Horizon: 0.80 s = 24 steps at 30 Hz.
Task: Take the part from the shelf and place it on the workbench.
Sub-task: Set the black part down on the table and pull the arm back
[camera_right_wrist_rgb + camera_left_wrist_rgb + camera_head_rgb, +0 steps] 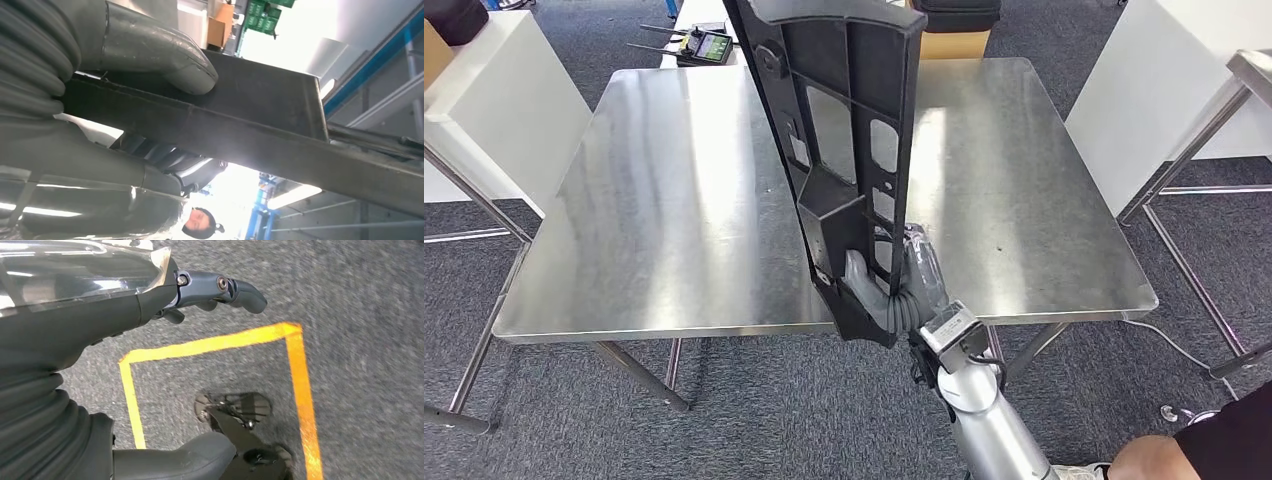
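Note:
A long black plastic part (844,150) with ribs and cut-outs stands nearly upright in front of me, above the front edge of the steel workbench (674,200). My right hand (894,290) grips its lower end, thumb on one face and fingers wrapped behind. In the right wrist view the thick grey thumb (165,60) presses on the part's dark flat bar (260,120). My left hand (220,292) hangs over the grey carpet, holding nothing, fingers slightly curled and apart.
White cabinets (494,90) flank the workbench on the left and a white block (1164,90) on the right. A controller (707,45) and a cardboard box (954,40) lie beyond the far edge. A person's arm (1214,445) shows at the lower right. Yellow floor tape (215,342) marks the carpet.

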Available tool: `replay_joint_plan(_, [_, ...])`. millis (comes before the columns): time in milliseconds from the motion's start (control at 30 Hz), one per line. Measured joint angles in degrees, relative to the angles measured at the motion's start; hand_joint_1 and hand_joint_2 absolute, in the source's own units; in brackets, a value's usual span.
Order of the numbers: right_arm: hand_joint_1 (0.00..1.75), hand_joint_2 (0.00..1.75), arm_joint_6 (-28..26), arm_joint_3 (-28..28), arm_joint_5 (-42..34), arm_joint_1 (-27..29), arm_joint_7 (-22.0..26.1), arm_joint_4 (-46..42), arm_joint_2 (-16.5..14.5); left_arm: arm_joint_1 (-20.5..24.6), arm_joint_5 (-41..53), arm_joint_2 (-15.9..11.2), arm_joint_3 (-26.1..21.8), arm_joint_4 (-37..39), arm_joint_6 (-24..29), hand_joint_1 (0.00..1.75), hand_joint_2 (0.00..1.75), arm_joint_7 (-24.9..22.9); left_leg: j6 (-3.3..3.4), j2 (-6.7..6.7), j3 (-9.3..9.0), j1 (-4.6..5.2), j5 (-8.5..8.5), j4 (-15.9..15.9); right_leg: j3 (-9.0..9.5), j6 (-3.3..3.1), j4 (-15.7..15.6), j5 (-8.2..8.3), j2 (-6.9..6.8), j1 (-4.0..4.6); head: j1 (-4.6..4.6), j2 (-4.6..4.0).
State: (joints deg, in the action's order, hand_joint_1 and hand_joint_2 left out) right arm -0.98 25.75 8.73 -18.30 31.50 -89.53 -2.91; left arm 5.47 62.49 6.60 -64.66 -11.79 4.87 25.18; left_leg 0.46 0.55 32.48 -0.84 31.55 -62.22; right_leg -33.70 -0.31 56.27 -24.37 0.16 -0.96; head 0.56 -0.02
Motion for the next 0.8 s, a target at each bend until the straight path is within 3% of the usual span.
replay_joint_plan(67, [1.75, 1.75, 0.0, -0.01, 0.0, 0.02, 0.0, 0.02, -0.05, -0.06, 0.02, 0.04, 0.01, 0.01, 0.0, 0.0, 1.75, 0.0, -0.6, -0.11, 4.54, -0.27, 2.77, -7.66, 0.67, -0.55, 0.0, -0.64, -0.03, 0.06, 0.05, 0.0])
replay_joint_plan(100, [1.75, 1.75, 0.0, 0.0, 0.01, 0.09, 0.0, 0.04, -0.07, -0.11, 0.02, 0.03, 0.01, 0.01, 0.0, 0.0, 1.75, 0.0, -0.84, -0.14, 6.68, -0.4, 3.25, -10.53, 1.01, -0.61, 0.01, -0.97, 0.0, 0.08, 0.04, 0.0])
replay_joint_plan(167, [1.75, 1.75, 0.0, 0.0, 0.03, 0.2, 0.0, 0.09, -0.08, -0.17, 0.02, -0.02, 0.01, 0.01, 0.0, 0.0, 1.75, 0.0, -1.11, -0.26, 8.36, -0.64, 0.69, -10.44, 1.91, -0.42, 0.03, -1.74, 0.15, 0.02, 0.08, 0.01])
replay_joint_plan(233, [1.75, 1.75, -0.01, -0.01, 0.1, 0.19, 0.0, 0.11, -0.11, -0.18, 0.05, -0.1, 0.02, 0.01, -0.03, 0.0, 1.75, 0.0, -0.97, -0.42, 6.03, -0.84, -4.82, -2.98, 3.05, 0.02, 0.02, -2.66, 0.28, -0.04, 0.09, 0.0])
replay_joint_plan(300, [1.75, 1.75, -0.05, -0.01, 0.3, 0.09, -0.01, 0.14, -0.15, -0.13, 0.16, -0.15, 0.04, 0.02, -0.13, 0.0, 1.75, 0.02, -0.43, -0.44, 3.57, -0.64, -7.42, 3.08, 3.74, 0.72, 0.08, -3.5, 0.33, 0.26, 0.07, 0.0])
replay_joint_plan(400, [1.75, 1.75, -0.17, 0.01, 0.86, 0.02, -0.05, 0.14, -0.26, -0.03, 0.55, -0.17, 0.09, 0.03, -0.2, 0.0, 1.75, 0.04, 0.77, -0.34, 2.95, -0.14, -6.86, 4.27, 3.81, 1.76, -0.08, -4.13, 0.29, 0.47, 0.03, 0.01])
replay_joint_plan(467, [1.75, 1.75, -0.2, 0.01, 1.22, -0.08, -0.09, 0.12, -0.33, 0.02, 0.7, -0.14, 0.14, 0.03, -0.22, 0.0, 1.75, 0.04, 1.68, -0.35, 2.18, -0.16, -6.72, 4.92, 3.04, 2.18, 1.73, -5.01, 0.16, 0.44, -0.04, 0.01])
replay_joint_plan(533, [1.75, 1.75, -0.82, 0.06, 2.97, -0.39, -0.66, 0.33, -0.34, 0.23, 0.78, -0.11, 0.24, 0.02, -0.28, 0.0, 1.75, -0.13, 2.5, -0.37, 1.34, -0.14, -6.33, 5.32, -0.52, 2.04, 8.29, -7.13, 0.09, 0.32, -0.11, 0.01])
replay_joint_plan(600, [1.75, 1.75, -2.99, 0.81, 9.26, -2.2, -2.96, 1.93, -0.63, 0.51, 0.93, -0.12, 0.33, 0.01, -0.4, 0.0, 1.75, -0.68, 2.87, -0.38, 0.83, -0.05, -5.77, 5.32, -5.67, 1.98, 15.99, -8.97, 0.09, 0.25, -0.17, 0.01])
replay_joint_plan(633, [1.75, 1.75, -4.53, 1.52, 14.08, -4.1, -4.67, 3.63, -1.09, 0.66, 1.02, -0.11, 0.37, 0.01, -0.46, 0.0, 1.75, -0.99, 2.84, -0.4, 0.52, 0.0, -5.47, 5.3, -7.34, 2.27, 17.62, -8.72, 0.08, 0.22, -0.2, 0.01])
replay_joint_plan(667, [1.75, 1.75, -6.16, 2.45, 19.24, -6.54, -6.31, 5.91, -1.82, 0.85, 1.13, -0.09, 0.4, 0.02, -0.51, 0.0, 1.75, -1.26, 2.71, -0.42, 0.12, 0.03, -5.15, 5.28, -7.8, 2.76, 16.86, -7.38, 0.07, 0.2, -0.21, 0.01])
replay_joint_plan(733, [1.75, 1.75, -9.37, 4.37, 28.04, -11.46, -8.78, 10.82, -3.64, 1.28, 1.32, 0.05, 0.47, 0.03, -0.58, 0.0, 1.75, -1.51, 2.35, -0.4, -0.75, 0.04, -4.44, 5.25, -5.91, 3.79, 10.38, -3.08, 0.01, 0.07, -0.22, 0.01])
replay_joint_plan(800, [1.75, 1.75, -12.47, 6.22, 34.68, -16.07, -10.75, 16.01, -5.58, 1.66, 1.61, 0.26, 0.51, 0.03, -0.62, 0.0, 1.75, -1.58, 1.75, -0.13, -1.36, 0.34, -3.57, 4.99, -3.2, 3.72, 3.68, 0.06, -0.03, 0.13, -0.33, 0.01])
